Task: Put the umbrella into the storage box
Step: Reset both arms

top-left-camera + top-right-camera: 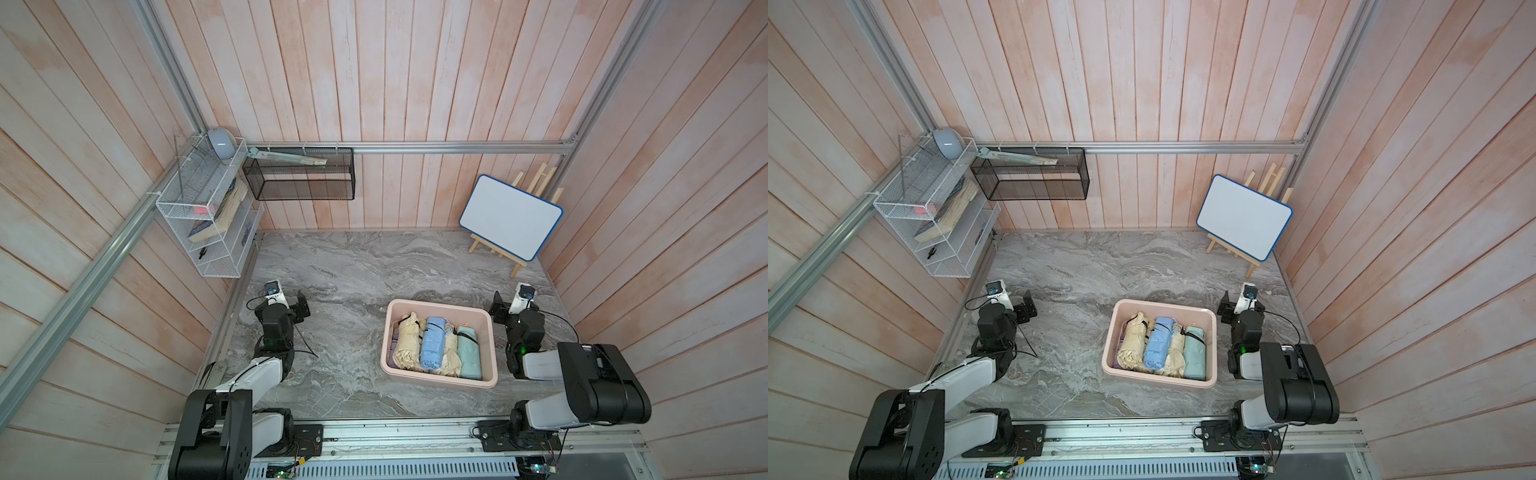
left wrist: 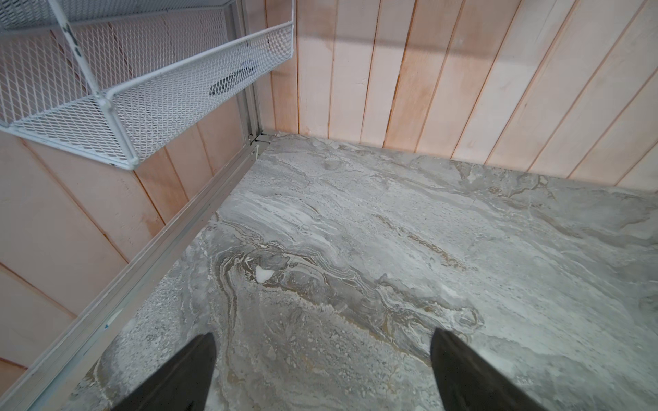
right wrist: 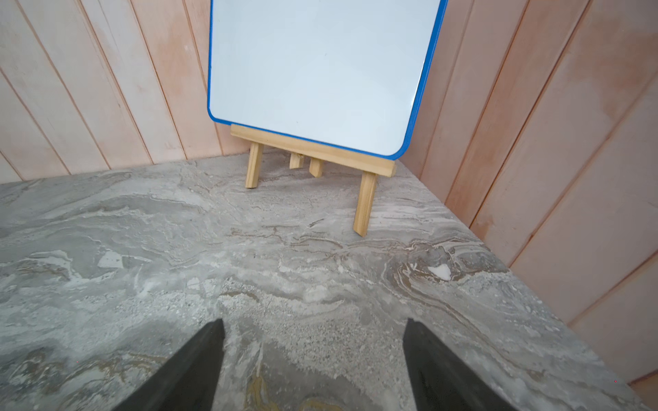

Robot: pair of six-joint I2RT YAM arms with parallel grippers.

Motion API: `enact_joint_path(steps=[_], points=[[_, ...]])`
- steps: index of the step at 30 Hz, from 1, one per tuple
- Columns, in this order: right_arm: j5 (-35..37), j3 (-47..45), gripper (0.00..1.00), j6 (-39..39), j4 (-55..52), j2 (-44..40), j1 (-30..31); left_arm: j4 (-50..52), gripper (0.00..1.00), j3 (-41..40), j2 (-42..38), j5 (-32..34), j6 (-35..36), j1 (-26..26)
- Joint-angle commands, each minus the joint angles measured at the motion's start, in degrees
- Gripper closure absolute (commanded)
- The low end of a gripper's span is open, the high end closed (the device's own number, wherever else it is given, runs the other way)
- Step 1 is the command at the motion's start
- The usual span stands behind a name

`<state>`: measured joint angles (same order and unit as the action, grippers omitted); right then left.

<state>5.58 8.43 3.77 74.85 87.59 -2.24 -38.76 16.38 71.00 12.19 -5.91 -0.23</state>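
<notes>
The job is not done yet. The pale pink plastic storage box [image 1: 438, 306] with round corners sits on the grey stone-look table [image 1: 353, 266], between the two arms and nearer the right one. Inside it lie folded umbrellas side by side: a cream cloth umbrella [image 1: 405, 345], a light blue umbrella [image 1: 432, 345] and a mint green umbrella [image 1: 469, 353], with more cream cloth between the blue and green ones. One umbrella is still out on the table, beside the left arm. The left gripper [image 2: 322, 334] has its fingers wide apart and holds nothing. The right gripper [image 3: 314, 320] is wide apart too, with only bare table between its fingers. I think that umbrella still has to go into the box.
</notes>
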Motion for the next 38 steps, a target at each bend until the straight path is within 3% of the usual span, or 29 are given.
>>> enact_joint_path(steps=[1,5,9,16,29,38], points=[[-5.2,-2.7,0.10,-0.6,14.8,2.6,-1.1,-14.3,0.00,-2.2,4.5,-3.0,1.1,0.7],[-7.4,-2.2,0.06,0.2,14.2,2.7,-2.1,-20.9,0.00,-0.5,9.9,-10.0,5.0,0.9],[-5.2,-2.5,0.03,1.5,13.7,2.2,-2.5,-27.8,0.00,-1.4,17.4,-15.6,7.0,1.1],[-3.8,-1.5,0.02,2.8,11.4,1.9,-3.2,-29.6,0.00,-1.5,18.5,-7.5,4.1,1.1],[-3.9,-0.9,0.02,2.6,10.4,1.9,-3.1,-29.4,0.01,-1.2,18.6,-7.4,4.3,0.9],[-8.7,2.8,0.02,0.1,3.5,1.9,-2.6,-29.2,0.00,-1.1,18.5,-7.8,4.3,0.9]])
